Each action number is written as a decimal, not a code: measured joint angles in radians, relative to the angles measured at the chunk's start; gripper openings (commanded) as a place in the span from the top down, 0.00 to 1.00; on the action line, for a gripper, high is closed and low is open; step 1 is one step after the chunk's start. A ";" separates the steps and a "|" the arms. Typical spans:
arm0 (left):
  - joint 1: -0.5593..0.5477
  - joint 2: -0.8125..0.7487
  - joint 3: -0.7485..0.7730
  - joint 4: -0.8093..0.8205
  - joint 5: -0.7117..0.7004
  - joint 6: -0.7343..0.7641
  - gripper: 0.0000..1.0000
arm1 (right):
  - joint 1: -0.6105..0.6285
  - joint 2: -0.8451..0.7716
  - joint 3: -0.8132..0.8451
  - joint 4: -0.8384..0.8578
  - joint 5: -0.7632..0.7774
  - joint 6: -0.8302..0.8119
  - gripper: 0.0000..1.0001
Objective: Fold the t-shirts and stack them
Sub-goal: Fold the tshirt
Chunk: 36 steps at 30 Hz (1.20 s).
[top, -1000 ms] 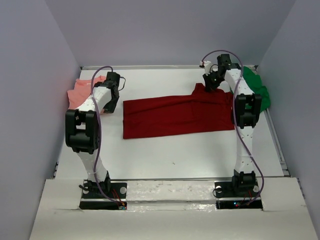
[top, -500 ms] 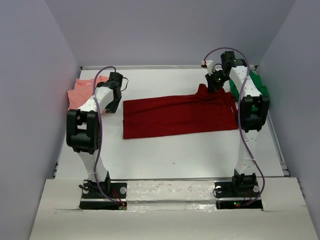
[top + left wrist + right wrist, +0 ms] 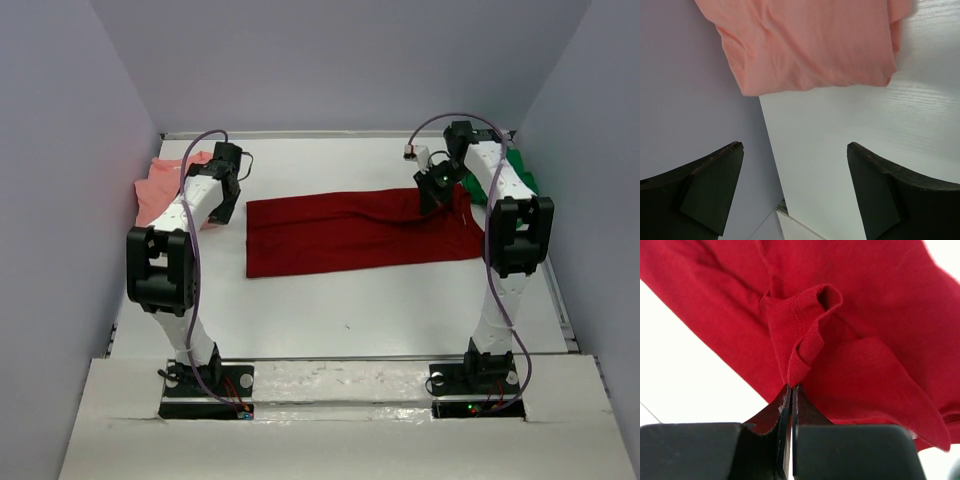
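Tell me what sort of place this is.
Most likely a lab test cell: a white table boxed in by plain panels, the left arm and right arm bolted at its near edge, and only a dark red t-shirt, a salmon pink t-shirt and a green t-shirt as props.

No text, label, brand, number or sign can be read in any view.
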 measured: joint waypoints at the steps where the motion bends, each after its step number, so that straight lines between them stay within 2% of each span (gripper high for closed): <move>1: 0.000 -0.005 0.000 0.000 0.000 0.000 0.02 | 0.000 -0.004 -0.013 -0.006 -0.001 -0.005 1.00; 9: 0.000 -0.009 -0.003 0.001 0.001 0.000 0.02 | 0.006 -0.007 -0.093 -0.025 -0.010 -0.023 0.99; 17: 0.000 -0.011 -0.029 0.002 0.006 0.005 0.02 | 0.024 -0.009 -0.146 -0.043 -0.012 -0.048 0.91; 18: 0.000 -0.011 -0.029 0.002 0.008 0.006 0.02 | 0.027 -0.009 -0.151 -0.047 -0.011 -0.050 0.87; 19: 0.000 -0.011 -0.029 0.003 0.008 0.007 0.02 | 0.031 -0.009 -0.154 -0.056 -0.012 -0.058 0.79; 22: 0.000 -0.012 -0.029 0.003 0.008 0.007 0.02 | 0.040 -0.009 -0.161 -0.075 -0.011 -0.071 0.65; 23: 0.000 -0.012 -0.029 0.003 0.008 0.007 0.02 | 0.044 -0.010 -0.167 -0.081 -0.009 -0.073 0.44; 26: -0.003 -0.013 -0.029 0.003 0.008 0.007 0.02 | 0.048 -0.011 -0.188 -0.095 0.004 -0.079 0.08; 36: -0.011 -0.048 -0.045 0.004 0.011 0.012 0.02 | 0.052 -0.046 -0.140 -0.114 0.027 -0.069 0.08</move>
